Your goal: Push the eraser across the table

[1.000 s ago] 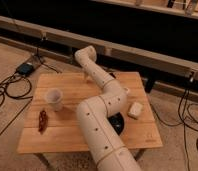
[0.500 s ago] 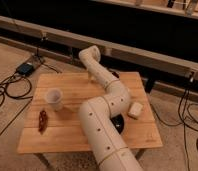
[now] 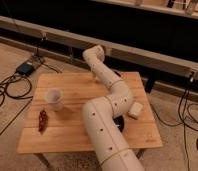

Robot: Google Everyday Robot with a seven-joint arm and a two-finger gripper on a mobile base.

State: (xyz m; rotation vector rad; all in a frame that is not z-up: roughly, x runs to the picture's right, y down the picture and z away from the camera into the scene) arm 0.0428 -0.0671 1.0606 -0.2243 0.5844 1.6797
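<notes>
While the eraser cannot be made out with certainty, a dark, flat patch (image 3: 121,124) shows against the arm's near side on the right part of the table (image 3: 67,136), a small rectangle of pale plank-grained wood. Just beyond the patch lies an off-white rounded block (image 3: 135,110). The smooth, cream, tubular arm (image 3: 104,127) bends across the top, and the gripper (image 3: 96,76) hangs near the far edge; whether it is clenched or released cannot be told. A translucent cup (image 3: 55,98) stands upright at the left, with a thin reddish-brown object (image 3: 42,120) near it. Dark cables (image 3: 7,91) curl on the floor.
</notes>
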